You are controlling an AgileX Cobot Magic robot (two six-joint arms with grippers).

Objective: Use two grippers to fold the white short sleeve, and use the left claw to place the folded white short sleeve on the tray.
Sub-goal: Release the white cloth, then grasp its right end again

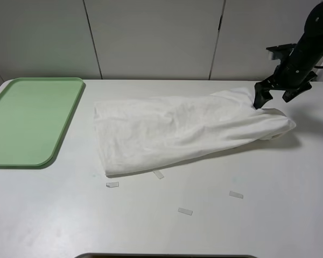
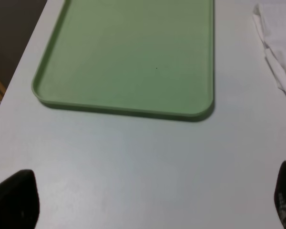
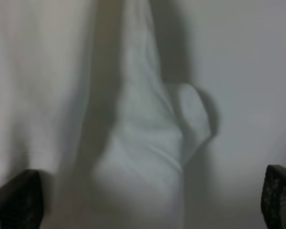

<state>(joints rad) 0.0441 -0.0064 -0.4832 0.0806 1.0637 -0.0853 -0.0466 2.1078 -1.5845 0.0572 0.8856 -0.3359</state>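
The white short sleeve [image 1: 172, 131] lies bunched lengthwise across the middle of the table, with its narrow end at the right. My right gripper [image 1: 275, 97] hangs open and empty just above that right end. In the right wrist view the right gripper [image 3: 148, 205] has its fingertips [image 3: 14, 200] wide apart over the rumpled short sleeve [image 3: 143, 143]. The pale green tray [image 1: 32, 118] sits empty at the left. My left gripper [image 2: 150, 200] is open and empty over bare table near the tray [image 2: 128, 57]. An edge of the short sleeve [image 2: 279, 47] shows there too. The left arm is out of the exterior view.
Several small pale tape strips lie on the table in front of the shirt, such as one [image 1: 112, 184] near its front corner and another [image 1: 236, 194] further right. A white panelled wall [image 1: 151, 37] stands behind the table.
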